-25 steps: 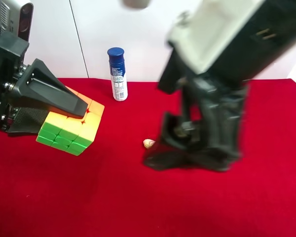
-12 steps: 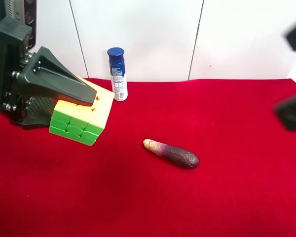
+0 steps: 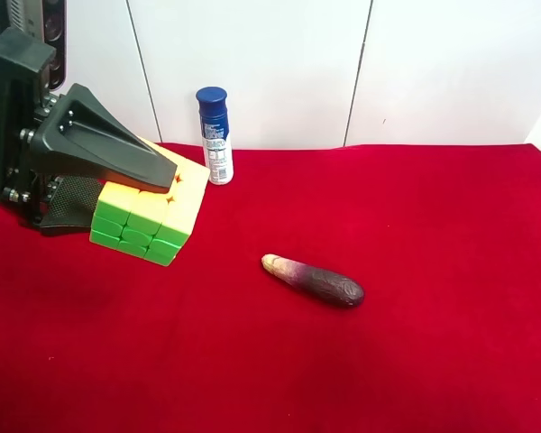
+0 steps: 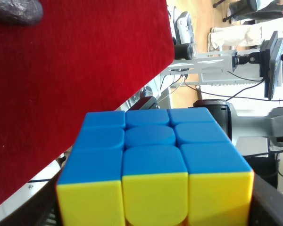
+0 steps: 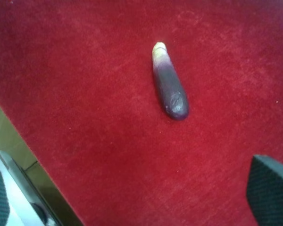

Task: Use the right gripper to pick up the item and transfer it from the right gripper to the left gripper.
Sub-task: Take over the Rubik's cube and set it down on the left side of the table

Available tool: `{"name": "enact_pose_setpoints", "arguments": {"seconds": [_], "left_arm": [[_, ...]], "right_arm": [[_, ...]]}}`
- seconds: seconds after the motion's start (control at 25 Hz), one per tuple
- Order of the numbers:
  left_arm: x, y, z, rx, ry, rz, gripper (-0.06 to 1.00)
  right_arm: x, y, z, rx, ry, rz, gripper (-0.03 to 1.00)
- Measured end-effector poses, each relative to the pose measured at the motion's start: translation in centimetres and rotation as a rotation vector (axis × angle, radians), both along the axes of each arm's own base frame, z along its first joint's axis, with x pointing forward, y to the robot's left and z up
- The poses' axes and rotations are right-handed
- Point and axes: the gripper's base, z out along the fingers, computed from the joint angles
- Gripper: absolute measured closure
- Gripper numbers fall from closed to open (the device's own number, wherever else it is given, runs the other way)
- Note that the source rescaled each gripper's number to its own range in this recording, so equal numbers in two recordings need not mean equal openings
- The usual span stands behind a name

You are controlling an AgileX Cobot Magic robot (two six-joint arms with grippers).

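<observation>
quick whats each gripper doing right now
left gripper: closed on the puzzle cube
right gripper: open, holding nothing

Between the right gripper's point(image 5: 132, 193) wide-spread jaws there is only bare red cloth point(image 5: 85, 94). The one obstacle is the dark purple eggplant-shaped object point(image 5: 170, 89), lying flat out beyond the fingertips and roughly centred between them. The left gripper's point(image 3: 140, 194) jaws leave no room, since the yellow, green and orange puzzle cube point(image 3: 144, 225) fills them. Just past those jaw tips the upright white can with a blue cap point(image 3: 215, 135) stands near the cube but apart from it
</observation>
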Motion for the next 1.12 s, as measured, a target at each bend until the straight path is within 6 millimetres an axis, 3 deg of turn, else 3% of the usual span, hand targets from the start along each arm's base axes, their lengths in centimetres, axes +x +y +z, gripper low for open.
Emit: {"name": "enact_pose_setpoints", "arguments": {"seconds": [0.2, 0.52, 1.12], "left_arm": [[0.0, 0.0, 0.0, -0.001, 0.000, 0.000, 0.93], [0.0, 0.0, 0.0, -0.001, 0.000, 0.000, 0.93], [0.0, 0.0, 0.0, -0.002, -0.003, -0.002, 0.93]], "right_arm": [[-1.0, -1.2, -3.0, 0.047, 0.016, 0.007, -0.03], [-0.2, 0.7, -6.7, 0.062, 0.049, 0.023, -0.03], [-0.1, 0.8, -7.1, 0.053, 0.057, -0.005, -0.03]]}}
